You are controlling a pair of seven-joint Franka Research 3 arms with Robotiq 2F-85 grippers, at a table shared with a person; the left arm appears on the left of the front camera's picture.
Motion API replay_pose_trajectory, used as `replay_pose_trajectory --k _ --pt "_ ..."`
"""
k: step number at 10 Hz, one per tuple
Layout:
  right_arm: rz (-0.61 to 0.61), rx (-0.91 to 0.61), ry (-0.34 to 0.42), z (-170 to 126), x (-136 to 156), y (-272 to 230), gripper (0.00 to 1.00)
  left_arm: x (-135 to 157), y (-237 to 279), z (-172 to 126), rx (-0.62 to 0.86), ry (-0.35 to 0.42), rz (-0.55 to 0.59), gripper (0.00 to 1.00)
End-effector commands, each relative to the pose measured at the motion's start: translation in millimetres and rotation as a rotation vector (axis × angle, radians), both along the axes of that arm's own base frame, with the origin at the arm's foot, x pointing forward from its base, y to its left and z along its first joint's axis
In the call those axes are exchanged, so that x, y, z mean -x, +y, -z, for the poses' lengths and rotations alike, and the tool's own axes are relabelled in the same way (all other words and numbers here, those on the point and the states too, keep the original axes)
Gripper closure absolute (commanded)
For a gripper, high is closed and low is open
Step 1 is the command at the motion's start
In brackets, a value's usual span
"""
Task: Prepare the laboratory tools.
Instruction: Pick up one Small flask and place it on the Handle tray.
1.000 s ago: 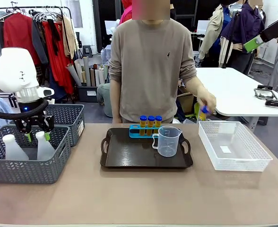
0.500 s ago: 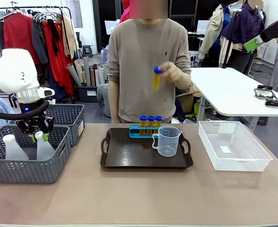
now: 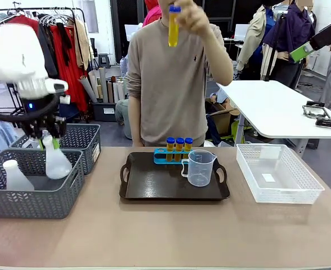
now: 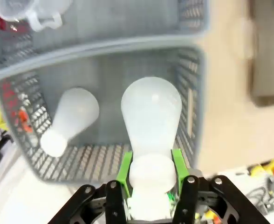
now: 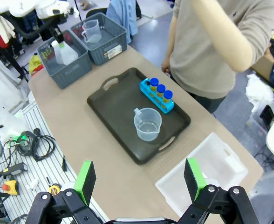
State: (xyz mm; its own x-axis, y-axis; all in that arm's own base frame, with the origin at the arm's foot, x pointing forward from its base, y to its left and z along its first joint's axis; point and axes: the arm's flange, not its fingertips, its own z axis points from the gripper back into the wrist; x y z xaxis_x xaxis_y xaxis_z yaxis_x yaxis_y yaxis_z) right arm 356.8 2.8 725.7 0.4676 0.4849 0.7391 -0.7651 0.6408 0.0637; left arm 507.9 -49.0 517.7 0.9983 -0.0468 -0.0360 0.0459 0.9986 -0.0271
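My left gripper (image 3: 48, 140) is shut on the neck of a translucent white conical flask (image 3: 57, 161), which hangs with its base still inside the front grey basket (image 3: 36, 201). In the left wrist view the green pads (image 4: 125, 167) clamp that flask (image 4: 151, 112) at its neck. A second flask (image 3: 16, 176) stays in the basket. On the dark tray (image 3: 154, 183) stand a clear beaker (image 3: 199, 167) and a blue rack (image 3: 161, 156) with three blue-capped test tubes (image 3: 179, 144). The person holds another test tube (image 3: 174, 25) up high. My right gripper (image 5: 139, 179) hangs open far above the table.
A second grey basket (image 3: 82, 147) stands behind the first, with a clear measuring cup (image 4: 20, 9) in it. A white mesh basket (image 3: 283, 194) sits right of the tray. The person stands at the far edge behind the tray.
My left gripper has shut on the flask's neck and lifted it partway out of the grey basket. The person's hand has raised a test tube from beside the white basket to head height.
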Motion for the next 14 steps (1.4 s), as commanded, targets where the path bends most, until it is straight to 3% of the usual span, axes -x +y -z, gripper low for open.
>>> replay_pose_trajectory --k 1,5,9,11,12,13,14 --pt "-0.015 -0.014 -0.005 -0.2 0.7 0.9 0.00 12.2 -15.8 -61.9 -0.025 -0.025 0.071 1.00" --pt "-0.015 -0.014 -0.005 -0.2 0.7 0.9 0.00 37.1 -58.1 -179.4 -0.097 -0.133 0.173 1.00" --pt "-0.015 -0.014 -0.005 -0.2 0.7 0.9 0.00 53.2 -84.3 -266.2 -0.071 -0.152 0.271 1.00" --pt "-0.015 -0.014 -0.005 -0.2 0.7 0.9 0.00 59.2 -95.6 -281.5 -0.086 -0.169 0.299 1.00" --pt "-0.015 -0.014 -0.005 -0.2 0.7 0.9 0.00 58.5 -90.0 -281.3 -0.117 -0.107 0.312 1.00" --pt "-0.015 -0.014 -0.005 -0.2 0.7 0.9 0.00 67.0 -94.0 -271.2 -0.068 -0.170 0.274 1.00" --pt "-0.015 -0.014 -0.005 -0.2 0.7 0.9 0.00 67.0 -94.0 -271.2 -0.068 -0.170 0.274 1.00"
